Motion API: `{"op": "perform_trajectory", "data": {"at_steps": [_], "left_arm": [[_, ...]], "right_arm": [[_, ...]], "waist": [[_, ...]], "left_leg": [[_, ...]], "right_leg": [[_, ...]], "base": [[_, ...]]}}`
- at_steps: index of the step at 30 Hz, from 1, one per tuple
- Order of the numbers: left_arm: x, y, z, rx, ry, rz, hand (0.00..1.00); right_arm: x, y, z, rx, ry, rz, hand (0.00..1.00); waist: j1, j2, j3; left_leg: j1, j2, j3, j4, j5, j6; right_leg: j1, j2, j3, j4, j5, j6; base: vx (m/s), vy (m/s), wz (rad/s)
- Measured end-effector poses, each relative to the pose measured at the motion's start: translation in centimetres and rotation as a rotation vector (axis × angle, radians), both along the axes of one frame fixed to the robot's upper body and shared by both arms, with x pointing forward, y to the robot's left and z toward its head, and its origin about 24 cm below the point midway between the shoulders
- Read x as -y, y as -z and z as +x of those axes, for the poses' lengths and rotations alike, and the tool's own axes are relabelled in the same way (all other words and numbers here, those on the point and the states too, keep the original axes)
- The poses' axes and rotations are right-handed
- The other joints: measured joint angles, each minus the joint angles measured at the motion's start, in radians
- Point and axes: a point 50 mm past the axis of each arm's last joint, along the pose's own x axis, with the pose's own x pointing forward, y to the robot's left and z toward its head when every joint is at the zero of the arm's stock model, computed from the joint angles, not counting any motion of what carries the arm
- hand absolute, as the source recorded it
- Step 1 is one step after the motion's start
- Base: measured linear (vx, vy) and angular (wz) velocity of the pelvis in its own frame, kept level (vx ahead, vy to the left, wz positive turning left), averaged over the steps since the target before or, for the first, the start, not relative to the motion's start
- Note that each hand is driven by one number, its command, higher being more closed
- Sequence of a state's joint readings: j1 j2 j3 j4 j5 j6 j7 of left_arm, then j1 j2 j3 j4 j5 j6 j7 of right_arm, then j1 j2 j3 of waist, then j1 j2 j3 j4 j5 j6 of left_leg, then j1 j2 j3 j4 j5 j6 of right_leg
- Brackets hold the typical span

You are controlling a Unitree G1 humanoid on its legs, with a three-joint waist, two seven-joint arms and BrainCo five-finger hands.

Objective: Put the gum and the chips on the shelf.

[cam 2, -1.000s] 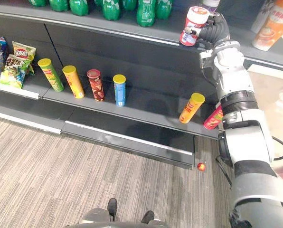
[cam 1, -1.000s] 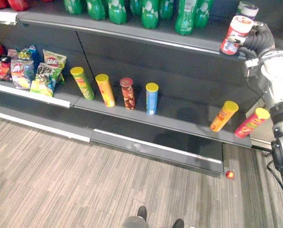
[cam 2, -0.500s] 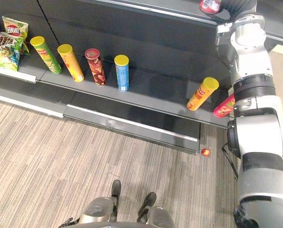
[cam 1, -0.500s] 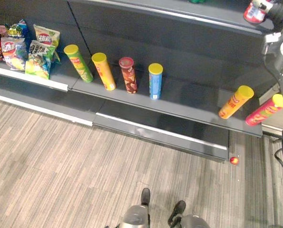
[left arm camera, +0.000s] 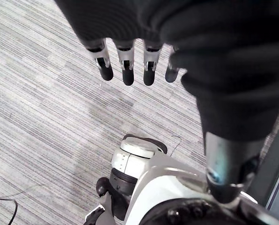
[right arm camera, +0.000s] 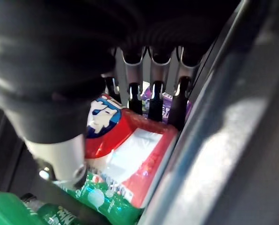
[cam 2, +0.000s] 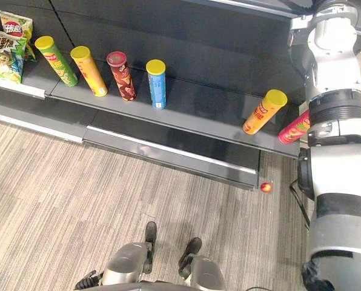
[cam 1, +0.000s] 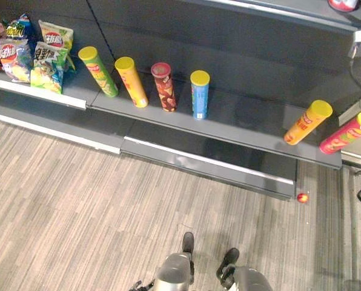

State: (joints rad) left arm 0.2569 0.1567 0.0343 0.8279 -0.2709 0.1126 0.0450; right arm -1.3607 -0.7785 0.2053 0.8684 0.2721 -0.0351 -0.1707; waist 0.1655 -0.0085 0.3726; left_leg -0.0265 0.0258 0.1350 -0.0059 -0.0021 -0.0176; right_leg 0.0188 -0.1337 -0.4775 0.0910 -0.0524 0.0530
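Fingers (left arm camera: 125,63) of the left hand (left arm camera: 144,28) hang straight and a little apart over the grey striped floor (cam 1: 77,200), holding nothing.

At the far left of the dark grey metal lower shelf (cam 1: 247,118) sits a cluster of crinkled foil snack bags (cam 1: 38,51) in green, yellow, red and blue. To their right, four chip tubes stand on end in a loose row: the green cardboard tube with a yellow lid (cam 1: 97,71), the yellow-orange tube with a yellow lid (cam 1: 131,81), the dark red tube with a red lid (cam 1: 164,86), and the blue tube with a yellow lid (cam 1: 199,94). A wide bare stretch of shelf follows. Near its right end stand the orange tube with a yellow lid (cam 1: 307,122) and, just beside it, the pink tube with a yellow lid (cam 1: 347,132), apart from each other. On the floor below that corner lies a small red ball (cam 1: 302,197).

At the far right the arm reaches up to the upper shelf (cam 1: 289,11). There the right hand (right arm camera: 158,70) is clamped on the red-and-white plastic gum tub (right arm camera: 130,150), fingers laid across one side and thumb on the other. The wrist view does not make clear whether the tub's base touches the shelf. A purple-and-white container (right arm camera: 167,99) shows just behind the fingertips, and a green plastic bottle (right arm camera: 102,197) is close beside the tub.
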Motion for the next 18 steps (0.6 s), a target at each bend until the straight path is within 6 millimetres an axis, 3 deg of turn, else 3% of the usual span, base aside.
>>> {"op": "perform_trajectory", "data": {"at_steps": [14,15,18], "left_arm": [[0.11,0.02,0.01,-0.001,0.009,-0.001,0.0],[0.11,0.02,0.01,-0.001,0.009,-0.001,0.0],[0.11,0.02,0.0,-0.001,0.009,-0.001,0.0]], "right_arm": [[0.15,0.54,0.05,0.002,-0.006,-0.007,1.0],[0.16,0.58,0.04,0.004,-0.007,-0.008,0.0],[0.17,0.68,0.06,-0.003,0.006,-0.031,0.0]], "waist": [[0.001,0.002,0.001],[0.001,0.002,0.001],[0.001,0.002,0.001]], "left_leg": [[0.01,0.002,0.022,0.009,-0.002,-0.001],[0.01,0.002,0.022,0.009,-0.002,-0.001],[0.011,0.002,0.023,0.009,-0.002,-0.001]], "right_leg": [[0.001,-0.001,0.019,0.004,0.0,0.0],[0.001,-0.001,0.019,0.004,0.0,0.0],[0.001,-0.001,0.02,0.005,0.0,0.0]], "base": [[0.01,-0.002,-0.03],[0.0,0.0,0.0],[0.0,0.0,0.0]]}}
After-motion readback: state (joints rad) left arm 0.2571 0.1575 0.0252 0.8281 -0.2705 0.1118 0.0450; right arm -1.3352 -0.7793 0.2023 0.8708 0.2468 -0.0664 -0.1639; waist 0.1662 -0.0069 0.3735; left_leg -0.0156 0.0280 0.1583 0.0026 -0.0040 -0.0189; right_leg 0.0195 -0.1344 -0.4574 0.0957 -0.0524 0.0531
